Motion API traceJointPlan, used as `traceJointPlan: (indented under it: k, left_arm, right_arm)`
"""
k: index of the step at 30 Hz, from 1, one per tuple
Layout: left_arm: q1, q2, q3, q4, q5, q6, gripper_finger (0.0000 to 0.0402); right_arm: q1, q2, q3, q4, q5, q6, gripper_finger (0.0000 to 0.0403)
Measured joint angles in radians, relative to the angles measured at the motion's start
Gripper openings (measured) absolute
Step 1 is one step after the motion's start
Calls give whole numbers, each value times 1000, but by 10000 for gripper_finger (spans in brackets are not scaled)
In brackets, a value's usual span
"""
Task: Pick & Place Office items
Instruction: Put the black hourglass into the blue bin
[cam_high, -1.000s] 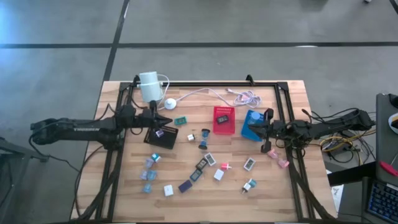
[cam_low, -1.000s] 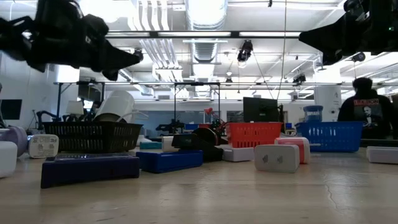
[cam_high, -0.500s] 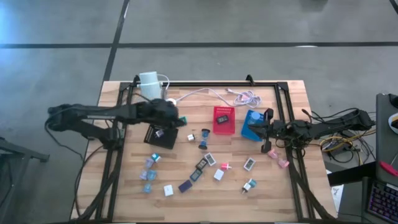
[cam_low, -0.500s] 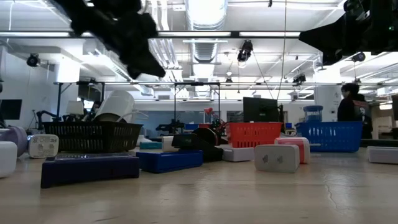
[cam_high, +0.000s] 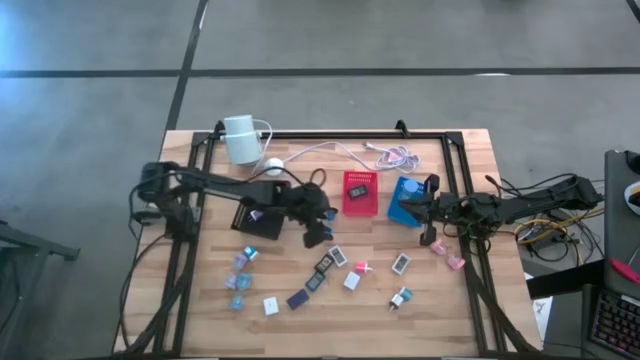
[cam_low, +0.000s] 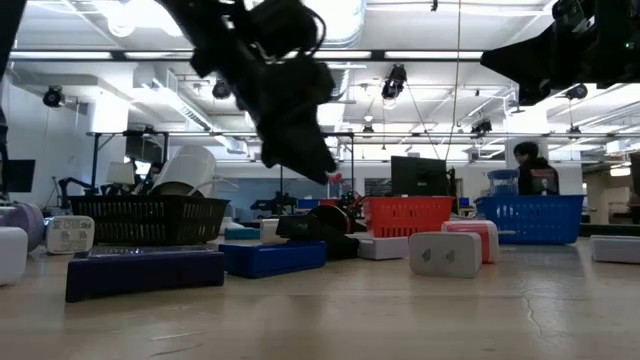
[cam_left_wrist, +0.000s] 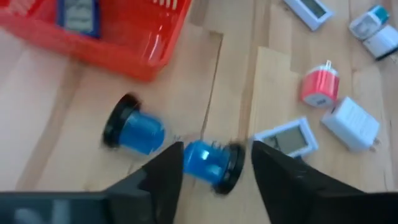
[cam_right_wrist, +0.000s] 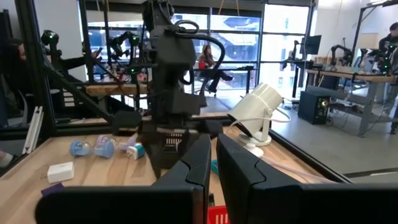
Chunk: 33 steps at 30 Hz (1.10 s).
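Hovering my left end effector (cam_left_wrist: 212, 163), fingers spread, over a blue spool (cam_left_wrist: 211, 163); most office items (cam_high: 330, 262) remain scattered outside the trays (cam_high: 360, 205).

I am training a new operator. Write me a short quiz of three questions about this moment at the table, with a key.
1. True or false: the left gripper is open, and a small blue cylinder with black end caps shows between its fingers.
2. Which tray is nearest to the right gripper? A: the flat black mesh tray. B: the flat red tray. C: the flat blue tray.
3. What lies inside the flat red tray?

Key:
1. True.
2. C.
3. One small dark rectangular piece.
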Motion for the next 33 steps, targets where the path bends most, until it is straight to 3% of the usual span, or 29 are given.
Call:
traceJointPlan:
  k: [5,16,22,33]
  left_arm:
    - [-44,81,99,-37,8,79,222]
    - [-63,232,209,-131,-27,161,156]
    - [-63,229,209,-215,-33,161,136]
    - [-63,171,207,-348,-132,135,135]
  right_arm:
    - [0,0,0,-1,0,0,22]
    - [0,0,0,0,0,1,22]
    - [0,0,0,-1,0,0,22]
    - [0,0,0,-8,0,0,22]
